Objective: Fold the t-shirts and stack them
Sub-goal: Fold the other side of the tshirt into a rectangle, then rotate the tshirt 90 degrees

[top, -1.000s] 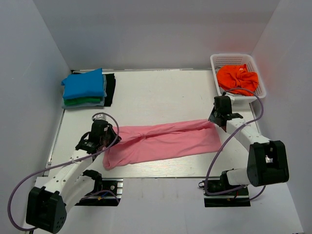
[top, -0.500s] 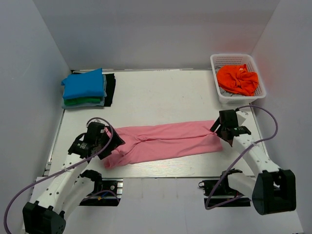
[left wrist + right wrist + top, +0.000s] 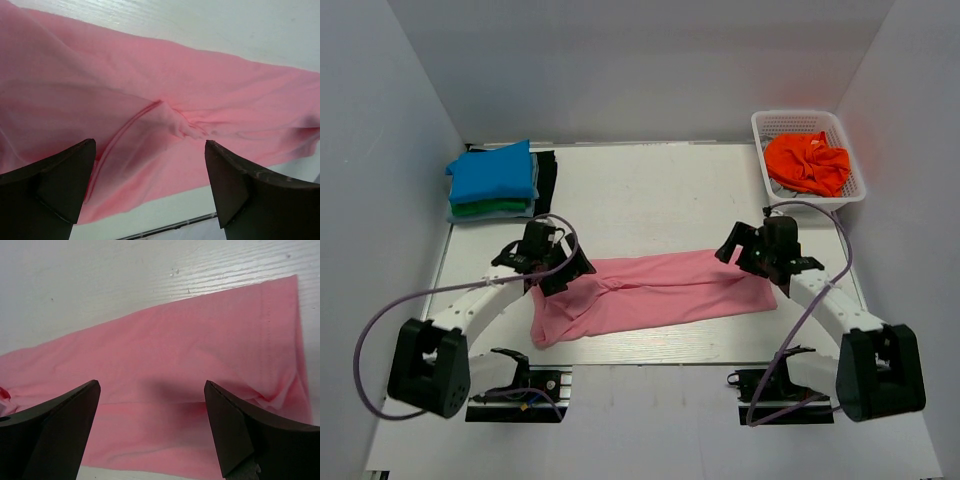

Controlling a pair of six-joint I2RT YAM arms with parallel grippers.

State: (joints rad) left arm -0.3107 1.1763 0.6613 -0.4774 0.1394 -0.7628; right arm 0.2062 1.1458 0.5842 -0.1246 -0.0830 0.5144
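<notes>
A light pink t-shirt [image 3: 655, 292] lies on the table as a long band folded lengthwise, with a bunched crease [image 3: 177, 125] near its left part. My left gripper [image 3: 560, 268] hovers open over the band's left end, nothing between its fingers [image 3: 150, 145]. Over the right end my right gripper [image 3: 734, 250] also stands open and empty [image 3: 151, 384], with the hemmed edge [image 3: 272, 330] to its right. A bright blue t-shirt [image 3: 492, 172] tops a folded stack with a green one [image 3: 490, 209] at the back left. An orange t-shirt [image 3: 807, 162] lies crumpled in the basket.
The white lattice basket [image 3: 795, 118] stands at the back right corner. A dark cloth [image 3: 548, 182] lies beside and under the folded stack. White walls close in the table on three sides. The table's near edge [image 3: 650, 362] runs just below the pink shirt.
Both grippers opened and let go of the pink shirt's ends. Both arms then swung inward over the shirt, which still lies at about the same length and place.
</notes>
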